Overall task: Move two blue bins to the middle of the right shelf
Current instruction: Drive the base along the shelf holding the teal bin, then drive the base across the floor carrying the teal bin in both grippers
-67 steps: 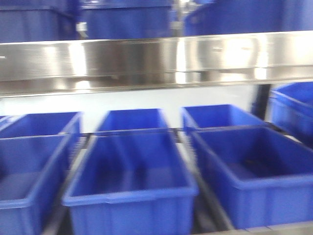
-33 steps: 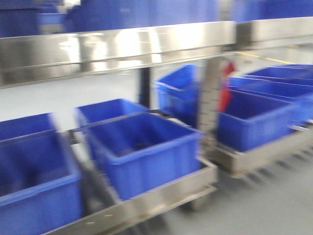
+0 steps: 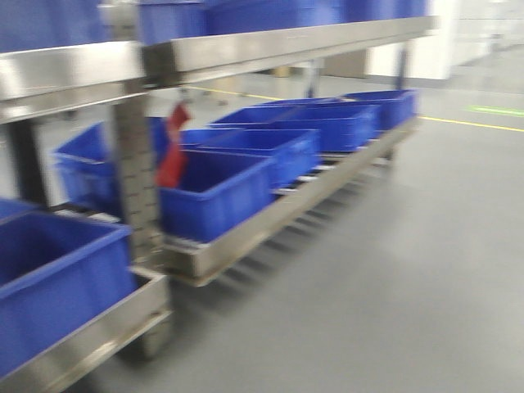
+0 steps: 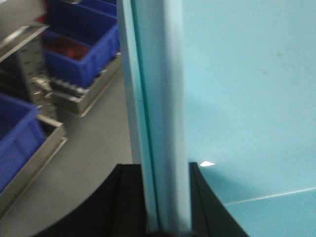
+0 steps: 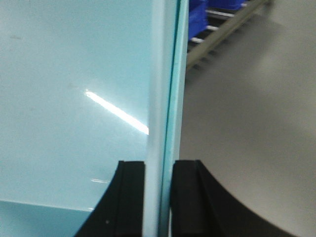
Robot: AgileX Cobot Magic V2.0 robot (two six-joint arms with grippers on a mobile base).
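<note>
The pale blue bin (image 4: 247,98) fills both wrist views and is absent from the front view. My left gripper (image 4: 165,170) is shut on its left wall just below the thick rim. My right gripper (image 5: 159,165) is shut on the opposite wall, the bin's inside (image 5: 74,98) lying to its left. The wall between each pair of fingers shows two layers split by a thin dark seam, so this may be two bins nested. A rack shelf, with its shiny steel front rail, runs across the upper left of the front view.
Dark royal-blue bins (image 3: 221,192) line the lower rack level, and one more (image 3: 49,270) is near at the left. A grey perforated upright (image 3: 135,180) with a red tag (image 3: 173,151) stands between racks. Grey floor (image 3: 393,270) spreads right, crossed by a yellow line (image 3: 475,123).
The front view has swung right: from facing rows of dark blue bins under the steel rail to seeing the rack's upright, the neighbouring rack and floor.
</note>
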